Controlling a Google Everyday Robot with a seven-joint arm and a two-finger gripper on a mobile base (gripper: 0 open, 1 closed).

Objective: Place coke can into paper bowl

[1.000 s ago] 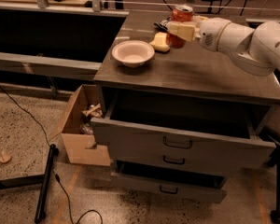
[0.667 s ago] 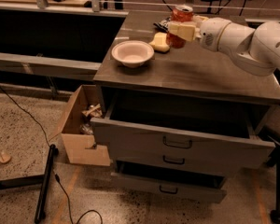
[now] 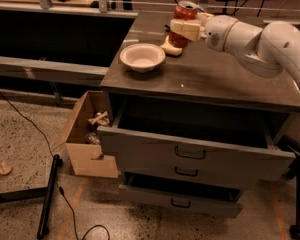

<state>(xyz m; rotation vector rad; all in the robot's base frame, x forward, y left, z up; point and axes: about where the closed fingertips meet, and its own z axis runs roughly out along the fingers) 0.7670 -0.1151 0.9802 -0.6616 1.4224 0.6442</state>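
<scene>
The red coke can with a silver top is held upright in my gripper, lifted above the back of the grey cabinet top. A cream finger lies across the can's front. The arm comes in from the right. The off-white paper bowl stands empty on the cabinet top's left part, to the lower left of the can and apart from it. A yellow sponge-like block lies just under the can, right of the bowl.
The cabinet's top drawer is pulled open at the front, with one shut drawer below and the bottom drawer partly open. An open cardboard box with scraps stands on the floor at the left. A black pole and cables lie on the floor.
The gripper has carried the coke can a little to the left and upward, nearer the bowl. The bowl and the sponge block have not moved.
</scene>
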